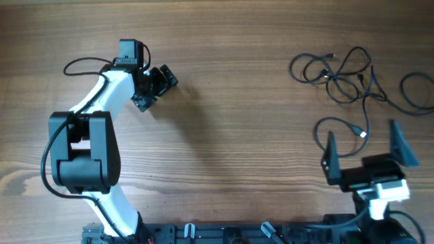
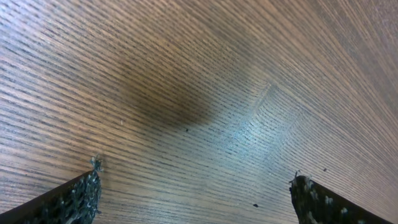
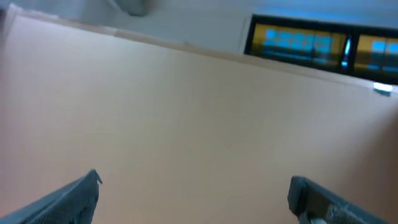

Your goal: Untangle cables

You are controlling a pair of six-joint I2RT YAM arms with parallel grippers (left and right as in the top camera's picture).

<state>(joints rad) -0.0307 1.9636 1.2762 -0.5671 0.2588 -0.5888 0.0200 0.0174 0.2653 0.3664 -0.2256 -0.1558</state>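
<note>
Wood table (image 1: pixel 237 108), mostly bare on your left side, where the left gripper (image 1: pixel 154 83) hangs over plain wood with its jaws spread wide, holding nothing. Cables (image 1: pixel 337 80) lie in a loose tangle by the far right corner. They're thin, light and floppy, so they'll probably drag each other along. I'd pinch one near a plug end. Right gripper (image 1: pixel 365 150) is moving high above the table, also wide and empty. Nothing else blocks you.

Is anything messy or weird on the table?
Yes, the cables are a messy bunch of crossing loops at the right side of the table. One plug end trails toward the open right hand. Nothing looks broken or spilled.
</note>
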